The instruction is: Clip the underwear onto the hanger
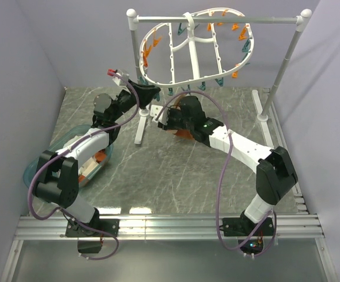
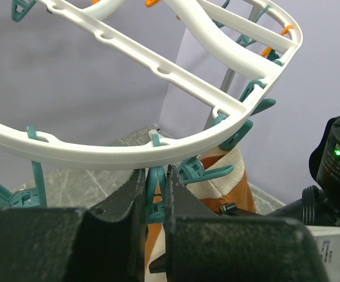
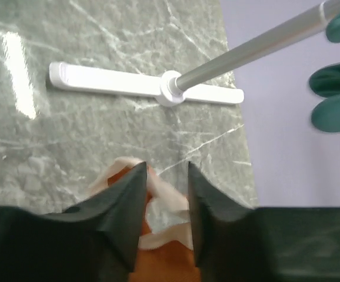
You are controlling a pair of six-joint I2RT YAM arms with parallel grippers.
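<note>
The white oval hanger (image 1: 144, 66) hangs from the stand's top bar, ringed by teal and orange clothespins. My left gripper (image 1: 149, 93) is raised under its near rim (image 2: 99, 154) and is shut on a teal clothespin (image 2: 154, 189) that hangs from the rim. The rust-orange underwear (image 2: 233, 179) with its cream waistband is held up just right of that clothespin. My right gripper (image 3: 167, 170) is opening at the bunched underwear fabric (image 3: 164, 264); a little orange shows below it in the top view (image 1: 185, 134).
The grey-white pole stand (image 1: 287, 59) carries the hanger; its white foot (image 3: 99, 79) lies on the marble table. A teal basket (image 1: 33, 171) with white-and-orange garments sits at the left. More teal clothespins (image 3: 337, 100) hang at the right of the right wrist view.
</note>
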